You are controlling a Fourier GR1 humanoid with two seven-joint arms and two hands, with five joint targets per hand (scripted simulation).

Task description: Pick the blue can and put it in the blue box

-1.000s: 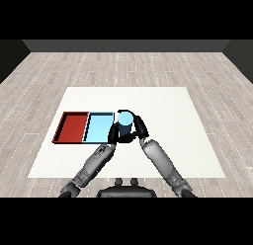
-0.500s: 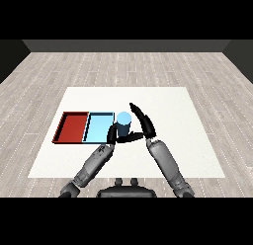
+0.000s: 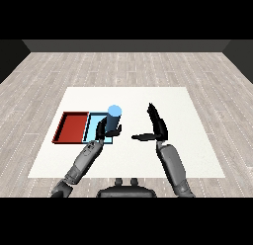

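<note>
Blue can (image 3: 113, 120) upright at the right edge of the blue tray (image 3: 94, 128), left hand (image 3: 101, 129) at its base, fingers holding it, right hand (image 3: 157, 126) spread open well right of it; the left hand is still carrying the can over the tray.

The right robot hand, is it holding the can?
No, the right robot hand is open and apart from the can, which is held up at the blue tray by the left robot hand.
</note>
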